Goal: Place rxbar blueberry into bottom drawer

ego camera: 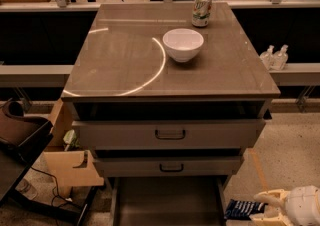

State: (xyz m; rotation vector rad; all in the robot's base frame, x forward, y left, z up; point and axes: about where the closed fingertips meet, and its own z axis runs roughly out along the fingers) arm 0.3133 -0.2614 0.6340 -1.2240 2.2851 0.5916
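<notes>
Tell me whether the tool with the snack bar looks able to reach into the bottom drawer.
Probably yes. The tool sits low at the right, holding the snack bar just outside the bottom drawer, which is pulled out and open on top. Only its right wall lies between.

Up on the grey-brown square cabinet (125, 65), the white round bowl (183, 44) sits right of centre on the top, with the green-white soda can (201, 8) behind it at the back edge. Under the top, two upper drawers with dark handles (170, 133) are stacked. Below them the wide grey-brown metal bottom drawer (165, 202) juts out front. Low at the cabinet's right, the white two-finger gripper (261, 207) clamps the dark navy flat rxbar blueberry (243, 209), just outside that drawer's right wall.
</notes>
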